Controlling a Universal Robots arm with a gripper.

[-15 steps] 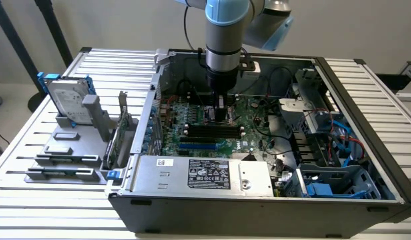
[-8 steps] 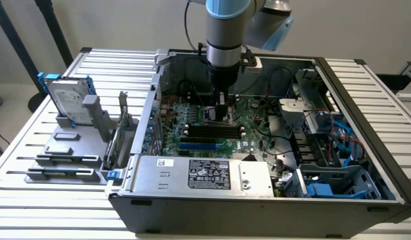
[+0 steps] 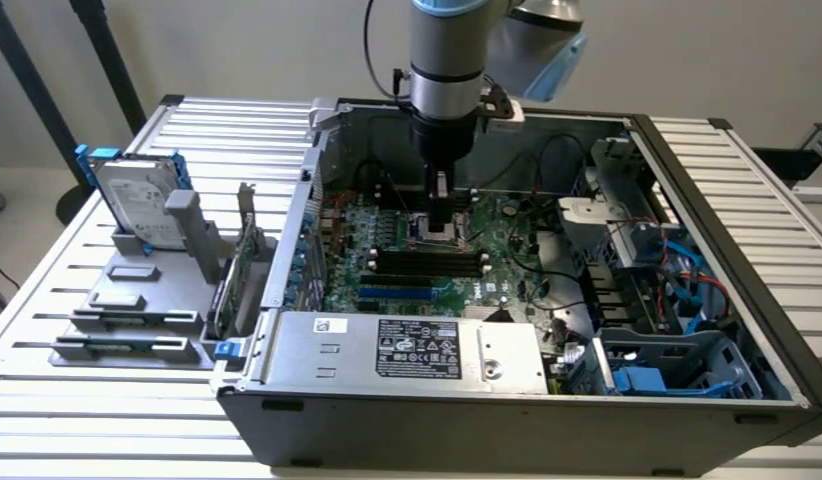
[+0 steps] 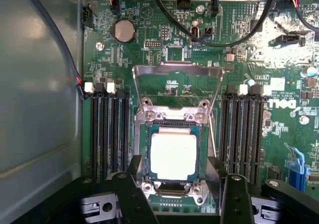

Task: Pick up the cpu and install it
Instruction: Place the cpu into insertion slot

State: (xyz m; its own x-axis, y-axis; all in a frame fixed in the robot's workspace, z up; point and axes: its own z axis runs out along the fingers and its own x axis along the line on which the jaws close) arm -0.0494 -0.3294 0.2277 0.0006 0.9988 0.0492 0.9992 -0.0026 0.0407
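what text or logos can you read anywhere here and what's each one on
"DELL": white print on the motherboard, by the memory slots.
Label on the power supply: print too small to read.
Label on the hard drive: too small to read.
cpu lid: no marking readable.

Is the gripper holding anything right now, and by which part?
Nothing is held. The cpu lies flat in the socket, and the gripper is open, its fingers standing on either side of the chip, clear of its edges.
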